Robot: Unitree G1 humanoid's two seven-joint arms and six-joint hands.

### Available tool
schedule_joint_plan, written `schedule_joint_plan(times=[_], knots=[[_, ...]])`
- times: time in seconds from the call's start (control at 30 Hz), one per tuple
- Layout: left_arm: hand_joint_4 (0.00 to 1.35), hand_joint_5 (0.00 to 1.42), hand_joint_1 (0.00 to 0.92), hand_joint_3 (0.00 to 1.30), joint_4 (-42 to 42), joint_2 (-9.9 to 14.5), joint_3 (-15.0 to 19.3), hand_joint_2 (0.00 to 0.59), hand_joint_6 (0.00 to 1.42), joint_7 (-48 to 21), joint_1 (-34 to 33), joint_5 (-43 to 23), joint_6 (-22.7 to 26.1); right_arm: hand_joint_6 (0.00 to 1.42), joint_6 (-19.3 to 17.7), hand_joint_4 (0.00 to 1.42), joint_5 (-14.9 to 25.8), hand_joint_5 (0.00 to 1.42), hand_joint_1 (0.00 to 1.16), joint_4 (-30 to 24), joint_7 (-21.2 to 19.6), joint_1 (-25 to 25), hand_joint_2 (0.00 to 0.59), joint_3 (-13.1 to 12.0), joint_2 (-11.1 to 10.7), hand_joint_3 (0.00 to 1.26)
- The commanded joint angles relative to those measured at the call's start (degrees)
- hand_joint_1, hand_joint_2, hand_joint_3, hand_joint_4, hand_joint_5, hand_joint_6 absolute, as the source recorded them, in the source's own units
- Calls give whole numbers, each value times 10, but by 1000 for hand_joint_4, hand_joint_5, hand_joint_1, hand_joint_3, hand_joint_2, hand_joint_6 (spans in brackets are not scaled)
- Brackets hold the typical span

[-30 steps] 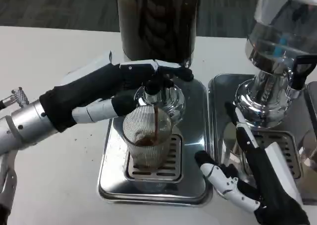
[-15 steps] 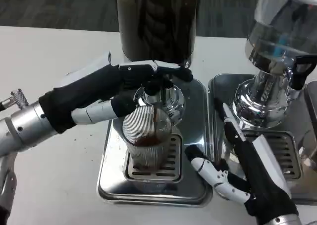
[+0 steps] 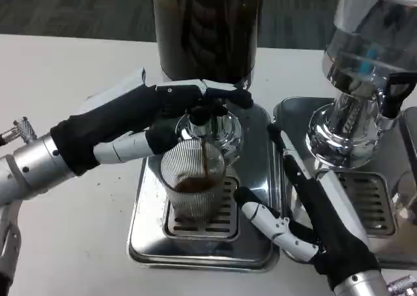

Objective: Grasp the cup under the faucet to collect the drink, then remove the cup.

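Note:
A clear ribbed cup [image 3: 193,185] stands on the grate of the left steel drip tray [image 3: 146,234], under the faucet [image 3: 201,117] of a dark drink dispenser [image 3: 207,29]. A thin brown stream falls into the cup, which holds dark drink at its bottom. My left hand [image 3: 150,117] reaches in from the left, fingers laid over the faucet lever above the cup. My right hand [image 3: 306,211] is open just right of the cup, fingers spread toward it, not touching it.
A second dispenser [image 3: 368,61] with a clear tank and black tap stands at the right on its own steel tray [image 3: 391,198]. White table surface [image 3: 58,68] lies to the left and front.
My right hand has moved left and forward, closer to the cup. The left hand stays on the faucet lever and the drink level has risen slightly.

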Motion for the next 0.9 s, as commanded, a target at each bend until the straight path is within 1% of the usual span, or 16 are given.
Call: schedule_joint_plan(times=[0.03,0.07,0.13,0.2,0.57,0.9], knots=[[183,112,0,300,-1,11,-8,67,250,-14,14,12,-4,0,-5,0,-6,0,370,12,-6,-14,236,7,2,0],[184,114,0,300,-1,12,-8,67,250,-14,13,11,-4,0,-6,0,-10,0,358,13,-5,-18,228,9,0,0],[184,116,0,300,0,12,-8,67,251,-14,13,11,-4,0,-5,0,-2,0,337,19,-2,-24,233,10,2,0],[184,117,0,300,0,12,-9,67,252,-15,13,11,-3,0,-4,0,-4,0,334,23,-4,-29,233,11,3,0],[184,120,0,300,0,13,-9,74,254,-11,11,15,-9,0,-4,0,-2,0,337,50,-9,-62,241,17,10,0],[185,121,0,300,-5,18,-6,78,254,-8,16,11,-6,0,-11,0,-1,0,349,64,-15,-74,242,23,15,0]])
